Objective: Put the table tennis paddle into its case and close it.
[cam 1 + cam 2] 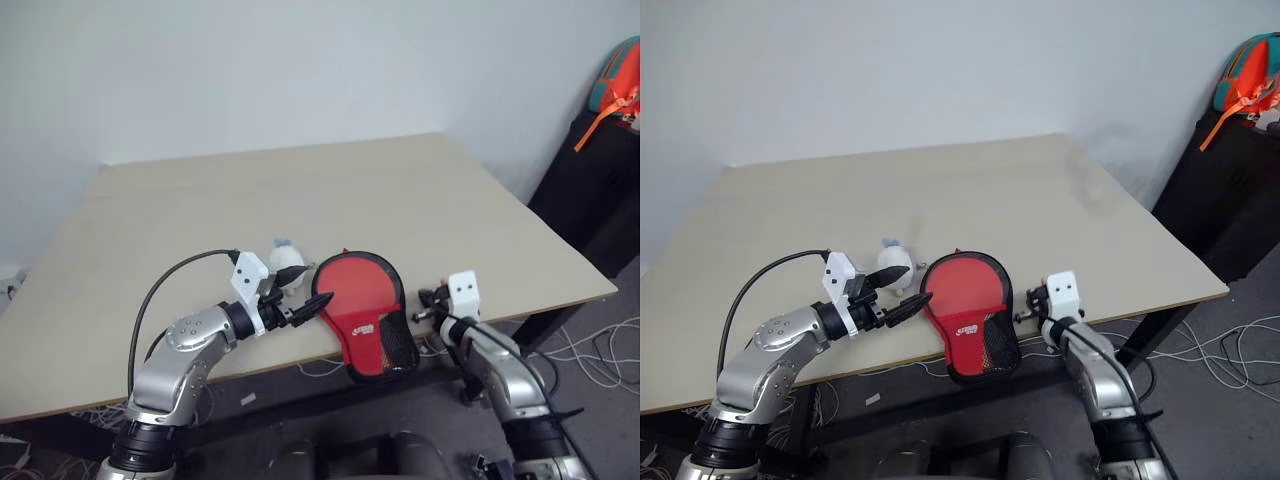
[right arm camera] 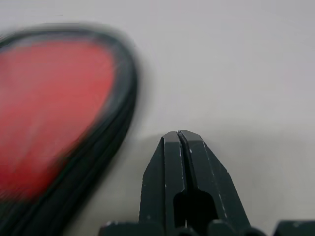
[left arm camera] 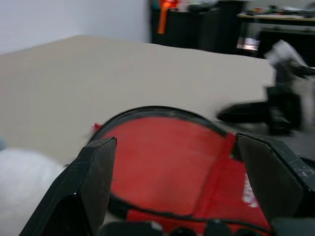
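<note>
The case (image 1: 366, 315) is lying red side up at the near edge of the worktop (image 1: 330, 200), between the two arms. Its narrow end with the mesh and white logo is hanging slightly past the worktop edge, and its round end is pointing toward the far side. Black edging is running around the red face. Whether the paddle is sitting inside cannot be told from these views.

The left end effector (image 1: 297, 293) is hovering just beside the left rim of the case. Its two black fingers (image 3: 93, 182) are standing wide apart and gripping nothing. In the left wrist view the round end of the case is lying between and beyond these fingers. Whether the lower fingertip is touching the rim cannot be told.

A small white object (image 1: 287, 262) with a bluish tip is resting on the worktop just beyond the left end effector, near the case's left side.

The right end effector (image 1: 428, 303) is sitting at the worktop edge, just to the right of the case. Its fingers (image 2: 170, 172) are pressed fully together with nothing between them. In the right wrist view its tips are pointing over bare worktop, with the case's black edge lying beside them and apart from them.

A dark stand with an orange and teal bag (image 1: 618, 85) is standing well apart, off the far right corner of the worktop. Loose cables (image 1: 600, 345) are lying on the floor at the right.
</note>
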You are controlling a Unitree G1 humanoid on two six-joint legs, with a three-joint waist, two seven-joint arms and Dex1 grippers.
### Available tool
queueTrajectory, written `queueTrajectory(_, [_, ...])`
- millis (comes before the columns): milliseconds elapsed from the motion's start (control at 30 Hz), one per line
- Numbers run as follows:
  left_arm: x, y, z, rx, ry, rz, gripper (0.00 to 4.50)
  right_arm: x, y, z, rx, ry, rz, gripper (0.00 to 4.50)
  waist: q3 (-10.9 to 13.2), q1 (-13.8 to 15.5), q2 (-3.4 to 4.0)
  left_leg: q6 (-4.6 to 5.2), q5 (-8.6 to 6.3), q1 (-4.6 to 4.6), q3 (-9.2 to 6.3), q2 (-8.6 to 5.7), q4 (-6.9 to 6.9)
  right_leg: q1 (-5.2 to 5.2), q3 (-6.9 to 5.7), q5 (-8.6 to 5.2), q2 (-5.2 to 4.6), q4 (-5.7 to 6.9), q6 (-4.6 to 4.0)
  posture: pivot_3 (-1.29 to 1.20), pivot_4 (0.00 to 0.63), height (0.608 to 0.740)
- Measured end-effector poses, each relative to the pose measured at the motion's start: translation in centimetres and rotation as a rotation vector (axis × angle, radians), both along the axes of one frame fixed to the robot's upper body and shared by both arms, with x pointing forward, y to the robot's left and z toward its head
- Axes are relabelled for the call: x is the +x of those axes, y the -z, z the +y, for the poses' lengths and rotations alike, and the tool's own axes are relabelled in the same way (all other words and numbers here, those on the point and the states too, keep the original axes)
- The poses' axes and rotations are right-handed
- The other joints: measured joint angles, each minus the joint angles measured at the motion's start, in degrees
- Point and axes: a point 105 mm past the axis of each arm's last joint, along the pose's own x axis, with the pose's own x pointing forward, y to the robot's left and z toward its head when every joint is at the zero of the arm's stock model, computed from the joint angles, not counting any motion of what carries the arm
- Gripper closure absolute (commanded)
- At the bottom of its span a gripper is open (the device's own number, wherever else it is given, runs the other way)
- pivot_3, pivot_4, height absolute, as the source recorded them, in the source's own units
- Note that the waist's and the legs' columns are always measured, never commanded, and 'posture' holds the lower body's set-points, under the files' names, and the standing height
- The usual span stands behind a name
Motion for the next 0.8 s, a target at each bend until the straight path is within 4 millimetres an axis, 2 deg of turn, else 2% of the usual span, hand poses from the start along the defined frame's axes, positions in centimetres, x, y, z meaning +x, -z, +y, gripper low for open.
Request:
queueTrajectory(100, [-0.3,-0.7,-0.3,-0.008,0.071,0.012,0.41,0.9,-1.3,0.5,0.012,-0.026,-0.025,4.5,-0.03,0.49,-0.03,-0.22,0.14,0.5,-0.12,-0.16,0.27,0.41,0.03,0.51,0.09,0.21,-0.48,0.0,0.0,0.724])
queueTrajectory(233, [-0.3,-2.2,-0.9,-0.013,0.161,0.0,0.41,1.5,-1.7,1.1,0.023,-0.061,-0.007,4.5,-0.08,0.72,-0.06,-0.37,0.39,-0.16,-0.19,-0.33,0.28,-0.04,0.28,0.04,0.53,0.15,0.04,0.0,0.0,0.724])
queueTrajectory(500, [-1.5,-4.9,-1.8,-0.022,0.359,-0.007,0.41,2.9,-3.1,2.0,0.055,-0.121,0.016,4.5,-0.06,0.23,-0.09,-0.36,0.14,-0.1,0.19,-0.29,0.31,0.07,0.4,-0.19,0.67,-0.02,0.38,0.0,0.0,0.724])
queueTrajectory(533, [-1.7,-5.1,-2.1,-0.008,0.421,0.022,0.41,3.2,-3.7,2.1,0.121,-0.135,0.035,4.5,0.02,0.24,-0.1,-0.56,0.04,-0.08,0.17,-0.29,0.38,0.09,0.4,-0.13,0.67,0.06,0.28,0.0,0.0,0.724])
queueTrajectory(600, [-2.1,-5.3,-2.6,0.005,0.497,0.057,0.41,4.3,-6.6,2.3,0.198,-0.159,-0.008,4.5,0.24,0.24,0.01,-0.45,0.21,-0.04,0.07,-0.28,0.49,0.15,0.53,0.05,0.75,0.09,-0.02,0.0,0.0,0.724])
queueTrajectory(667, [-2.4,-5.0,-2.7,0.005,0.522,0.079,0.41,4.5,-8.1,2.2,0.215,-0.169,-0.046,4.5,0.2,0.26,-0.08,-0.21,0.08,0.11,-0.09,-0.22,0.56,0.34,0.57,0.03,0.9,0.1,-0.09,0.0,0.0,0.724])
queueTrajectory(800, [-1.8,-3.8,-2.6,0.015,0.489,0.119,0.41,4.2,-7.4,2.3,0.237,-0.179,-0.008,4.5,0.22,0.28,-0.1,-0.12,0.17,0.06,-0.32,-0.27,0.68,0.17,0.93,0.1,0.98,0.42,-0.26,0.0,0.0,0.724])
